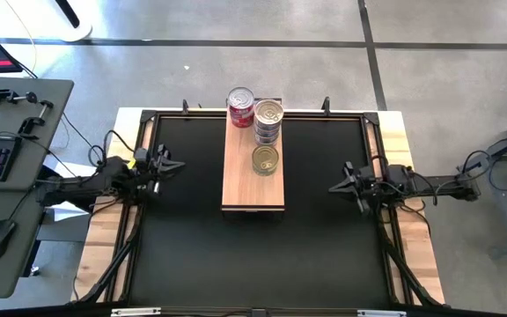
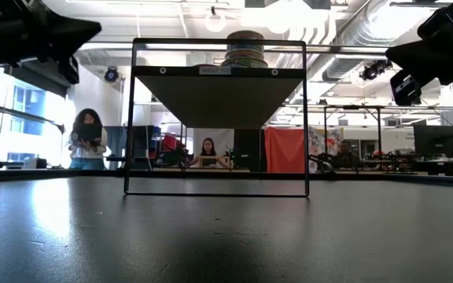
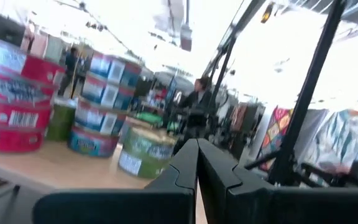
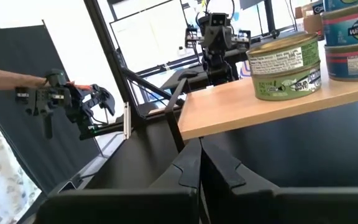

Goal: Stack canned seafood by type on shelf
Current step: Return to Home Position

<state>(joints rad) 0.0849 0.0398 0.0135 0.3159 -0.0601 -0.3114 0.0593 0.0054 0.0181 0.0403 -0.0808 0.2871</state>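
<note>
On the long light-wood shelf [image 1: 253, 189] stand stacked round metal tins [image 1: 268, 119]; left gripper [image 1: 176, 164] and right gripper [image 1: 333, 187] flank it, both closed, empty.

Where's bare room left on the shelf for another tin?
The shelf is bare from the green stack to the end away from the red stack. Crowded: red stack and blue stack side by side at the other end.

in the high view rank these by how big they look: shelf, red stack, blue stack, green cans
1. shelf, by far the largest
2. blue stack and red stack: these look much alike, so they are not ranked against each other
3. green cans, the smallest
</note>
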